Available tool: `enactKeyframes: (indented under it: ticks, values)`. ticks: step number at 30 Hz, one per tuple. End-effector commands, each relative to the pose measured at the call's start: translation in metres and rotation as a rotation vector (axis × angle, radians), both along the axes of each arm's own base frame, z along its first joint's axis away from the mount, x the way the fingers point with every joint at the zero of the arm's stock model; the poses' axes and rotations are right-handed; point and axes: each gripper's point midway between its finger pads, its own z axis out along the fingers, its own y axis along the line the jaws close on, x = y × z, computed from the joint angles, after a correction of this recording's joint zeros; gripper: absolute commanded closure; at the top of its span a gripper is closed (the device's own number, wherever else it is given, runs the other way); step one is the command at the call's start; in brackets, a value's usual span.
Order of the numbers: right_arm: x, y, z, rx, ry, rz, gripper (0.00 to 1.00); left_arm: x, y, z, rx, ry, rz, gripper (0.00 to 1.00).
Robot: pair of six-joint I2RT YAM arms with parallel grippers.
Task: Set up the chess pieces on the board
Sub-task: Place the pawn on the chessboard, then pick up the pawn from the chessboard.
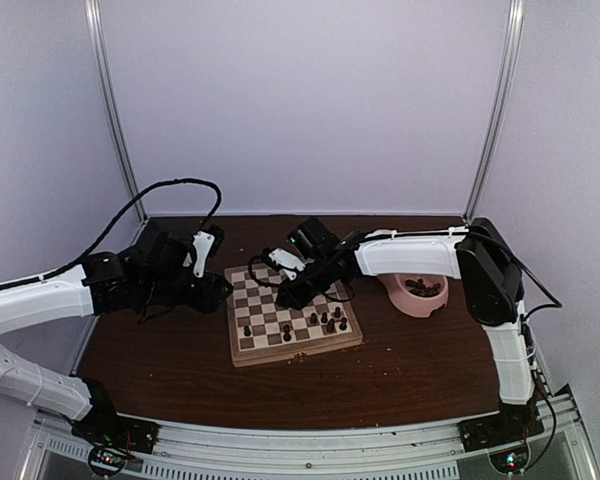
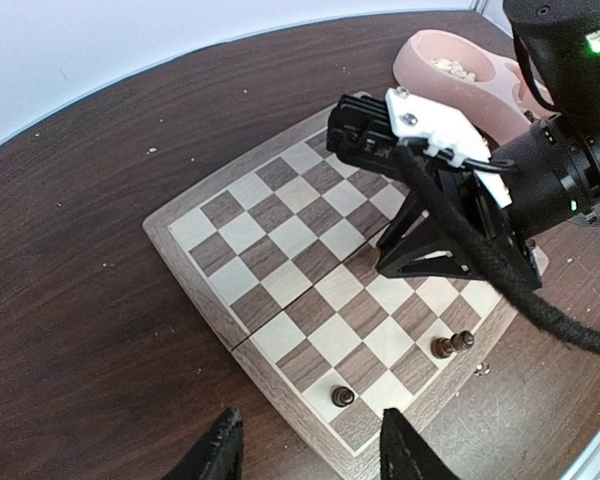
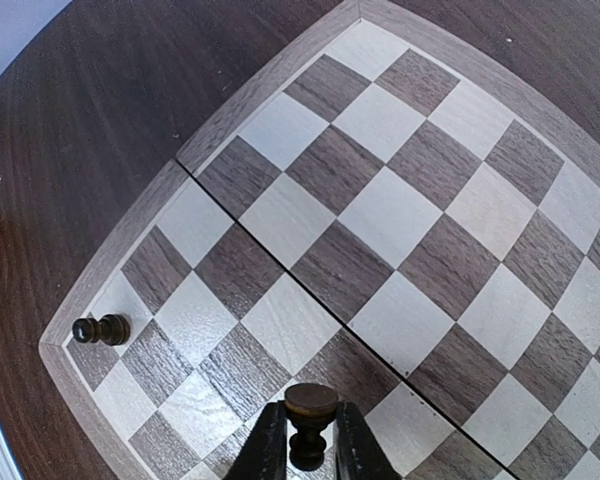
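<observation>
Over the left half of the board [image 3: 380, 215], right jaws pinch one dark chess piece [image 3: 311, 404] above a square — a tilted or off-centre release could topple it, and the empty, half-open left jaws beside the board's left edge risk a clash.

The bench [image 1: 180, 370] has a dark brown wooden top, with pale walls at its back and sides. A square wooden chessboard with cream and brown checks [image 1: 252, 296] lies flat on it near the middle, turned a little crooked to the bench edges. It has a light wood frame and a small metal clasp [image 1: 298, 356] on its near side. A pink double bowl [image 1: 410, 308] sits on the bench to the right, near the far right corner of the chessboard. A few tiny pale specks [image 2: 152, 150] dot the dark wood beside the chessboard.
</observation>
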Motion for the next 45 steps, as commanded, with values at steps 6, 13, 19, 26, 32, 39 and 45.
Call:
enactKeyframes:
  ticks: [6,13,19,26,32,39,45]
  values:
    - [0.010,-0.002,0.005,-0.021,-0.033,-0.043,0.75,0.004,0.003,-0.008,0.045,0.002,-0.003,0.53]
    - [0.013,-0.006,0.017,-0.019,-0.066,-0.059,0.62,0.005,-0.002,-0.008,0.051,0.014,-0.016,0.48]
    - [0.017,-0.019,0.044,0.030,-0.138,-0.088,0.64,0.012,-0.011,-0.014,0.064,0.026,-0.030,0.46]
    - [0.027,-0.047,0.069,0.101,-0.175,-0.162,0.66,0.018,-0.040,-0.026,0.100,0.111,-0.119,0.48]
    - [0.031,-0.079,0.079,0.127,-0.211,-0.234,0.67,0.018,-0.058,-0.021,0.060,0.138,-0.162,0.49]
    - [0.026,-0.112,0.102,0.120,-0.307,-0.296,0.67,0.017,-0.067,-0.008,0.003,0.139,-0.182,0.49]
    - [0.031,-0.142,0.105,0.103,-0.422,-0.402,0.67,0.006,-0.098,-0.011,-0.105,0.270,-0.204,0.51]
